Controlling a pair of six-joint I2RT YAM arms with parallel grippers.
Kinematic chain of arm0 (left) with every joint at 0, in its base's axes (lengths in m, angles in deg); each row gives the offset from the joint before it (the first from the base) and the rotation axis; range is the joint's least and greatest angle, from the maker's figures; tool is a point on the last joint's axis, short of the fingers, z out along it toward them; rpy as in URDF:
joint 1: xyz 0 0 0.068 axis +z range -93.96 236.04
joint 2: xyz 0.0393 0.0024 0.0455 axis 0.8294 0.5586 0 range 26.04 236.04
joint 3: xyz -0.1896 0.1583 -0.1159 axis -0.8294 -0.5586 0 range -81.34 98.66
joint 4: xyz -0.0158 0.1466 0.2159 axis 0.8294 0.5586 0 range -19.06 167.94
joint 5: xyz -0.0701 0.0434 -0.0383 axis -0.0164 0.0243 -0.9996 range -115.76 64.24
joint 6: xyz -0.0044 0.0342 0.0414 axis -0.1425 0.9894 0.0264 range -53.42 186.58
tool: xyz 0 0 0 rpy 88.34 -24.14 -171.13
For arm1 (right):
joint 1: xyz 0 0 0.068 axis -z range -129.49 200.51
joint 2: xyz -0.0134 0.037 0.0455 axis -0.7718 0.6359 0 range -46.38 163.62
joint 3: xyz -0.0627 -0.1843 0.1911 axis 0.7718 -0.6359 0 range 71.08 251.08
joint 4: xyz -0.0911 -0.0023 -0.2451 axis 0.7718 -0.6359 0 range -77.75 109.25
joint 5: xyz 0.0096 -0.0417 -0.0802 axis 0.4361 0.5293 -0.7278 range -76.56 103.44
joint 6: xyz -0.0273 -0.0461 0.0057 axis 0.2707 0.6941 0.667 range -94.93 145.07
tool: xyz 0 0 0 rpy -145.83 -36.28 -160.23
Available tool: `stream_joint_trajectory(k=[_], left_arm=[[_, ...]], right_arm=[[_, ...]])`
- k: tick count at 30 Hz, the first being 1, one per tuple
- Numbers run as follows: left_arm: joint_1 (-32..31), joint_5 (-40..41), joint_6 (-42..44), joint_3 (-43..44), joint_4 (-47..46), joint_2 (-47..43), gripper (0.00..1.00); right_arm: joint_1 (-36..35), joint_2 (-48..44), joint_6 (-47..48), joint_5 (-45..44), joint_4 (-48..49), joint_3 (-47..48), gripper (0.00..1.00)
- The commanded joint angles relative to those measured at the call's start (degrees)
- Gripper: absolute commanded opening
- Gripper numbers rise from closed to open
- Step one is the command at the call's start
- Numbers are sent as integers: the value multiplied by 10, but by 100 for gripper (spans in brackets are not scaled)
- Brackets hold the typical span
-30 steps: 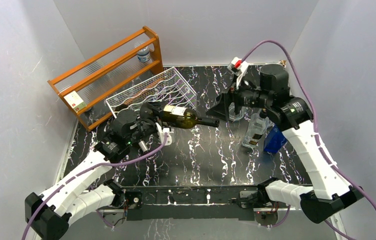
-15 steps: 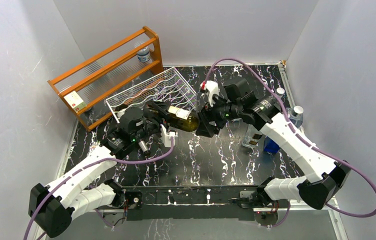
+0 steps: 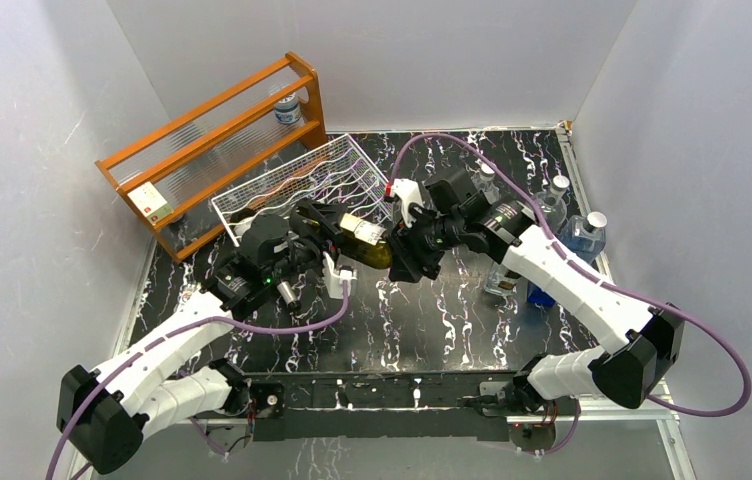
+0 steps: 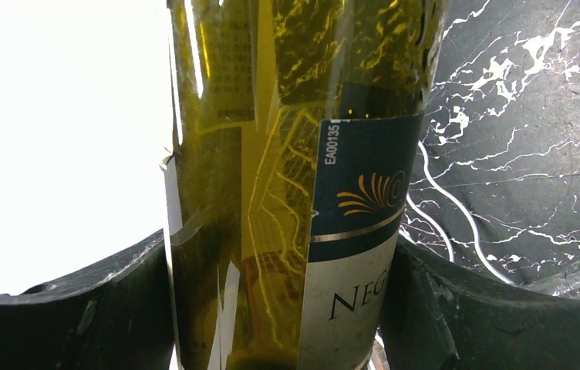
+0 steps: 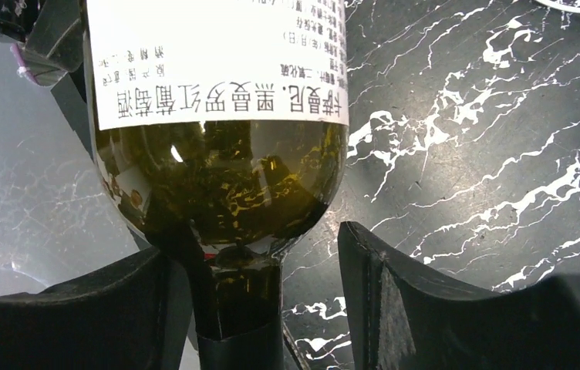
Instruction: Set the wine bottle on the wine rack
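The wine bottle (image 3: 364, 232) is dark green glass with a white label. It lies roughly level above the table, just in front of the white wire wine rack (image 3: 302, 185). My left gripper (image 3: 320, 243) is shut on its body; in the left wrist view both fingers press the glass (image 4: 287, 154) on either side of my left gripper (image 4: 279, 308). My right gripper (image 3: 401, 256) is open around the bottle's neck. In the right wrist view the neck (image 5: 241, 308) sits close to the left finger of my right gripper (image 5: 256, 301), with a gap to the right finger (image 5: 441, 308).
An orange wooden shelf frame (image 3: 212, 135) stands behind the rack with a small water bottle (image 3: 289, 105) in it. Clear plastic bottles (image 3: 586, 232), a glass bottle (image 3: 502, 275) and a blue bottle (image 3: 544, 292) stand at the right, beside the right forearm.
My right arm has moved down and slightly left to the wine bottle's neck. My left gripper has kept hold of the bottle and shifted only slightly.
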Motion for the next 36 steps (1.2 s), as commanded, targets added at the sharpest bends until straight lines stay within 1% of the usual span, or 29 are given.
stream_joint_trajectory(k=[1,2,5,7,8,11,16,19,20,21,23,25,27,28,29,30,31,36], left_arm=[[-3,-28,8,32,-86,-13,0],[-3,-28,9,32,-87,-13,0],[-4,-27,10,32,-88,-11,0],[-4,-25,10,34,-90,-10,0],[-5,-23,10,33,-92,-9,0],[-5,-23,7,34,-97,-7,0],[-5,-42,-36,54,-74,-5,0],[-5,-46,-51,57,-72,-6,0],[-5,-46,-55,57,-70,-6,5],[-5,-45,-59,57,-69,-6,13],[-5,-42,-79,49,-75,-5,37],[-5,-35,-100,41,-74,2,54],[-5,-32,-110,34,-54,7,69],[-6,-32,-118,31,-47,7,79],[-5,-31,-127,27,-41,5,85],[-5,-30,-136,23,-34,3,97],[-5,-29,-146,21,-26,0,98],[-5,-14,-163,20,32,-14,98]], right_arm=[[-6,-4,4,10,30,-6,69],[-7,-3,4,13,31,-7,66],[-8,-1,5,14,30,-8,62],[-8,-2,4,16,31,-9,58],[-9,-3,4,18,31,-9,52],[-9,-4,2,16,31,-10,42],[-10,-12,15,34,33,-16,24],[-10,-19,15,31,36,-13,11],[-10,-21,15,28,37,-12,5],[-10,-24,13,25,38,-11,1],[-10,-31,7,11,46,-10,0],[-10,-41,2,-6,55,-12,0],[-10,-52,-8,-33,65,-12,0],[-10,-58,-13,-45,69,-14,0],[-10,-64,-22,-55,77,-16,0],[-10,-70,-28,-65,83,-18,0],[-10,-76,-36,-75,89,-18,0],[-10,-91,-66,-123,96,-15,0]])
